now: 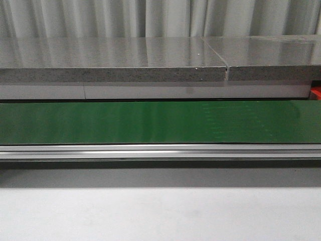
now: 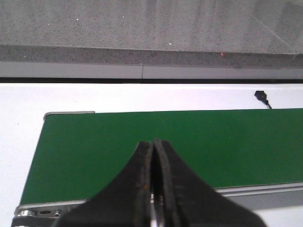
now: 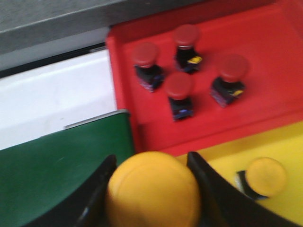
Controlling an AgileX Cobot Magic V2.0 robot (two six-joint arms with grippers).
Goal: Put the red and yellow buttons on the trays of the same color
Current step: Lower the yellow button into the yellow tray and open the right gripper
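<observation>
Holding a yellow button [image 3: 152, 189] by its cap, the right tool [image 3: 151, 194] has its two dark fingers clamped on either side, so the button hangs below the wrist ready for release. It sits over the corner where the green belt [image 3: 61, 175] ends and the trays begin; the yellow tray [image 3: 279, 142] lies just beside it, the red tray [image 3: 265, 56] beyond that.

Red tray: four red buttons [image 3: 179, 87] stand upright, clustered but apart from each other. Yellow tray: one yellow button [image 3: 265, 177] already in place, near the held one. The right wrist view is blurred, so whether the held button is already past the tray's lip I cannot tell; probably it is just at the edge.

Judgement: the matching tray is the near one, so the carry is short. Open floor on the yellow tray lies on the red tray's side of the seated button; the raised rim between the two trays is the edge to respect.

Left tool [image 2: 153, 189]: fingers pressed together, empty, hovering over the belt's end. The belt [image 1: 160, 122] in the front view carries nothing; the grey counter [image 1: 110, 52] lies behind it.
</observation>
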